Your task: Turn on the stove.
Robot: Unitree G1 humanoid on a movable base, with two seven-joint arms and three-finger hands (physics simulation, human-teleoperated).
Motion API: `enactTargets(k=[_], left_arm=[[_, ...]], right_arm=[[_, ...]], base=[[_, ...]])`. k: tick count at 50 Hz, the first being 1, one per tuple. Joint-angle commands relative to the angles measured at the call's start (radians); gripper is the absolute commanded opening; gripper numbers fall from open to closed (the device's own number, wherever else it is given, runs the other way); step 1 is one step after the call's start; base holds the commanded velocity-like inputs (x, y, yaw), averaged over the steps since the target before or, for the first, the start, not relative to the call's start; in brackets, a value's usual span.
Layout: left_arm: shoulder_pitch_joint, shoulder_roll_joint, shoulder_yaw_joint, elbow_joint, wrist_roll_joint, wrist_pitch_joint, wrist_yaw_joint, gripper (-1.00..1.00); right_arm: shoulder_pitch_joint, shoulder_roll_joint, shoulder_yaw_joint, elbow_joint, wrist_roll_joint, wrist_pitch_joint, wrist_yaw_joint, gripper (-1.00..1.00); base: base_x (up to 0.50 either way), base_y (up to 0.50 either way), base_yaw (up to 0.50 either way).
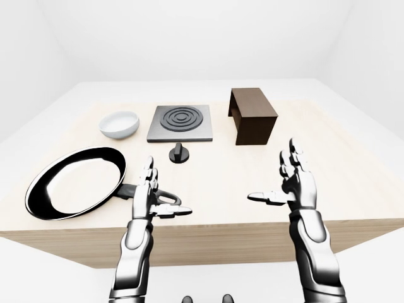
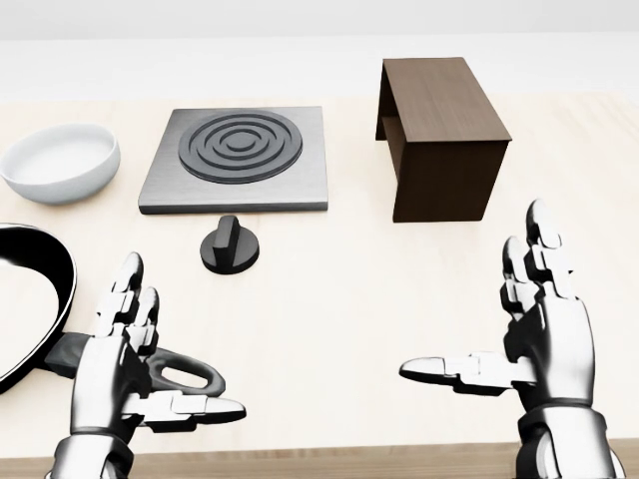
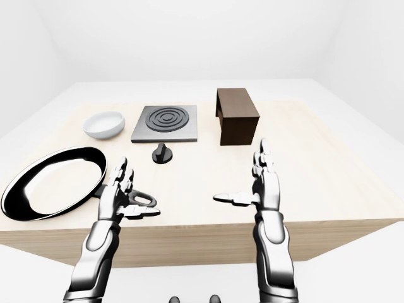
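A grey square stove plate (image 2: 240,160) with dark concentric rings lies on the wooden table (image 2: 339,299), near the top of the head view. A black round knob (image 2: 230,246) with an upright grip sits just below the plate. My left hand (image 2: 130,369) is open and empty, low at the left, over the pan's handle and well below the knob. My right hand (image 2: 509,339) is open and empty, low at the right, fingers up and thumb pointing left.
A black frying pan (image 1: 72,183) lies at the left, its handle (image 2: 190,374) under my left hand. A white bowl (image 2: 60,162) stands left of the stove. A dark brown open box (image 2: 439,135) stands right of it.
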Motion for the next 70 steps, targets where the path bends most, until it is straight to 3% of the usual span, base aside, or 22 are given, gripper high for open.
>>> enactTargets(k=[1, 9, 23, 34, 45, 54, 70], left_arm=[[0.001, 0.001, 0.002, -0.008, -0.001, 0.001, 0.000, 1.00], [-0.001, 0.001, 0.003, 0.000, -0.001, -0.006, 0.002, 1.00], [-0.001, 0.000, 0.002, 0.005, 0.000, -0.012, 0.003, 1.00], [-0.001, 0.001, 0.004, 0.006, -0.004, -0.011, 0.003, 1.00], [-0.002, 0.001, 0.004, 0.024, -0.002, -0.025, 0.002, 1.00], [0.000, -0.001, 0.002, 0.024, -0.009, -0.019, -0.003, 1.00], [-0.001, -0.001, 0.000, 0.035, -0.005, -0.030, -0.001, 1.00]], right_arm=[[0.009, -0.026, -0.133, -0.217, 0.075, 0.000, -0.036, 1.00], [0.014, -0.043, -0.219, -0.315, 0.127, 0.000, -0.043, 1.00], [0.019, -0.053, -0.278, -0.373, 0.170, 0.000, -0.042, 1.00], [0.017, -0.055, -0.269, -0.364, 0.149, 0.000, -0.028, 1.00], [0.018, -0.054, -0.266, -0.346, 0.132, 0.000, -0.017, 1.00], [0.021, -0.051, -0.263, -0.345, 0.126, 0.000, -0.012, 1.00], [0.022, -0.050, -0.265, -0.344, 0.124, 0.000, -0.005, 1.00]], base=[[0.00, 0.00, 0.00], [0.00, 0.00, 0.00], [0.00, 0.00, 0.00], [0.00, 0.00, 0.00], [0.00, 0.00, 0.00], [0.19, 0.00, 0.00], [0.20, 0.00, 0.00]])
